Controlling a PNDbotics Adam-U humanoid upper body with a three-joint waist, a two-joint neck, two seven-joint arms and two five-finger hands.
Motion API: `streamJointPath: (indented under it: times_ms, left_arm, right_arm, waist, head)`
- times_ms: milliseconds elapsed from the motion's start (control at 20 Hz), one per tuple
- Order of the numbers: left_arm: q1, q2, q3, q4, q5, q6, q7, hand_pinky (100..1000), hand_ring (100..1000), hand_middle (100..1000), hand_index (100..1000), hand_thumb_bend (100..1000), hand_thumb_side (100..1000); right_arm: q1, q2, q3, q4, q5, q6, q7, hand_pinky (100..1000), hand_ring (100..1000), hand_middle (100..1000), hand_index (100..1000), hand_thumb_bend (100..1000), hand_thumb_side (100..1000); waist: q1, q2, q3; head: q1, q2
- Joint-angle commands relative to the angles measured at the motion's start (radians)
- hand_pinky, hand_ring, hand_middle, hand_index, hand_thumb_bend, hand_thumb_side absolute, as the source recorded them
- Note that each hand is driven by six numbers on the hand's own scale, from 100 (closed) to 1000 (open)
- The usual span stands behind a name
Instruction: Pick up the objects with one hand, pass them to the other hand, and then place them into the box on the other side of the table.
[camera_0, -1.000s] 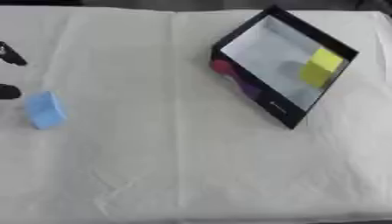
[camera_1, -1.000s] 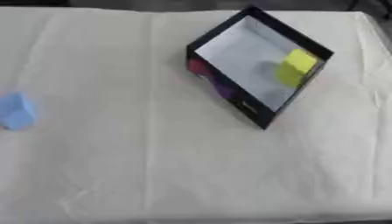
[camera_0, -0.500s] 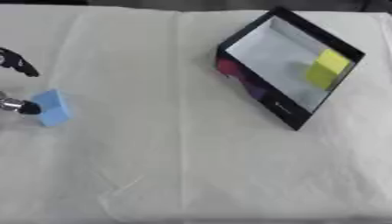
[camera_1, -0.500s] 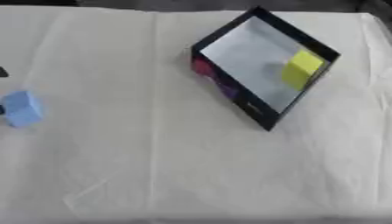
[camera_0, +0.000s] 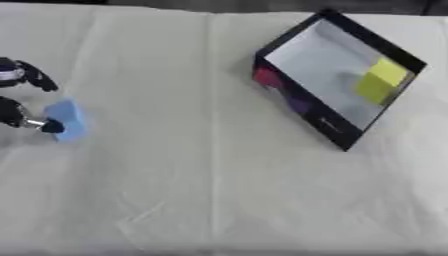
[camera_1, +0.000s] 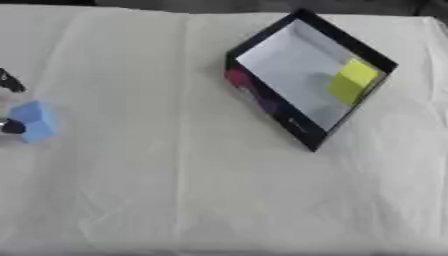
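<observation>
The left hand (camera_0: 19, 102) is now further into the scene at the left edge than a second ago, when only dark fingertips showed there. One finger (camera_0: 48, 125) now touches the left face of the blue block (camera_0: 67, 119), and another dark finger (camera_0: 37, 79) is raised just beyond the block's far side. The blue block stands in the same place as before, and looks turned slightly. Whether the fingers clasp it cannot be told.

Light blue foam block (camera_0: 66, 119) far left on cloth-covered worktop (camera_0: 175, 190); black-rimmed box (camera_0: 337, 75) far right, yellow block (camera_0: 378, 80) inside.
</observation>
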Motion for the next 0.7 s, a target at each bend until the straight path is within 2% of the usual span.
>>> streamJointPath:
  times_ms: [50, 400, 700]
  left_arm:
    - [-0.020, 0.009, -0.004, 0.012, -0.028, 0.002, 0.017, 912, 865, 764, 861, 786, 626]
    - [-0.023, -0.009, -0.012, 0.039, -0.080, -0.003, 0.027, 905, 864, 762, 853, 789, 523]
    - [-0.026, -0.022, -0.013, 0.060, -0.111, 0.011, 0.057, 901, 862, 759, 850, 770, 503]
  right_arm:
    - [-0.011, -0.026, -0.007, 0.002, 0.011, 0.006, 0.001, 721, 978, 891, 1000, 100, 433]
    - [-0.008, -0.020, -0.007, 0.007, 0.019, 0.009, 0.004, 726, 977, 894, 1000, 100, 439]
    - [-0.004, -0.013, -0.007, 0.012, 0.023, 0.007, 0.014, 728, 977, 896, 1000, 100, 455]
  waist:
    - [0.014, -0.030, -0.002]
    - [0.013, -0.029, -0.004]
    - [0.014, -0.028, -0.006]
  head:
    - [0.006, 0.001]
    - [0.008, 0.001]
    - [0.011, -0.002]
